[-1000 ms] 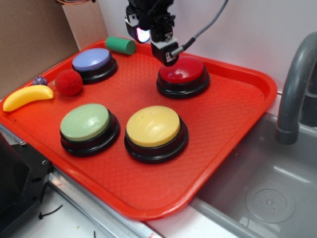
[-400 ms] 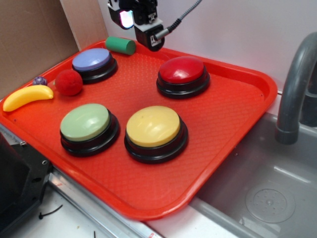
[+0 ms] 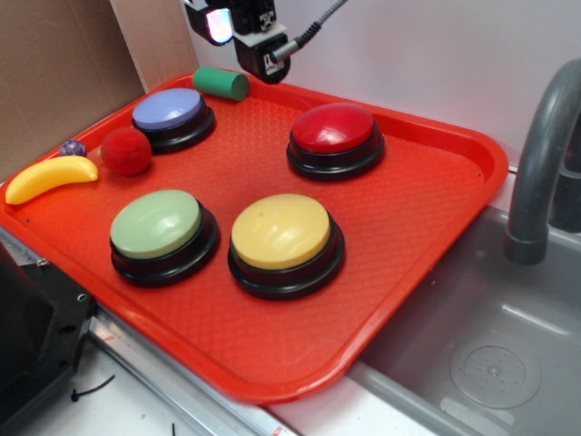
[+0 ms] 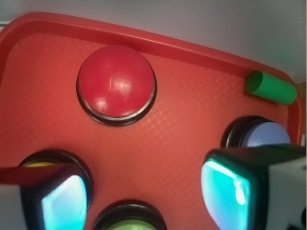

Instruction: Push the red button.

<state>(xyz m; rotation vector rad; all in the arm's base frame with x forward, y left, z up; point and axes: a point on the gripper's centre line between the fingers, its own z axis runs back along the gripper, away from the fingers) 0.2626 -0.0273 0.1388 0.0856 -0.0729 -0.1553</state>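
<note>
The red button (image 3: 333,127), a glossy red dome on a black base, sits at the back right of the red tray (image 3: 427,209). It also shows in the wrist view (image 4: 116,84), untouched. My gripper (image 3: 231,23) hangs high above the tray's back edge, up and to the left of the red button, partly cut off by the frame top. In the wrist view my gripper (image 4: 144,194) is open and empty, its two glowing teal pads (image 4: 225,191) wide apart with bare tray between them.
On the tray are a blue button (image 3: 170,111), a green button (image 3: 157,224), a yellow button (image 3: 281,232), a fuzzy red ball (image 3: 125,150), a green cylinder (image 3: 221,83) and a yellow banana (image 3: 50,178). A grey sink (image 3: 490,354) and faucet (image 3: 536,154) stand to the right.
My gripper has risen off the red button and moved up and to the left, toward the back edge of the tray. The red button stays in place.
</note>
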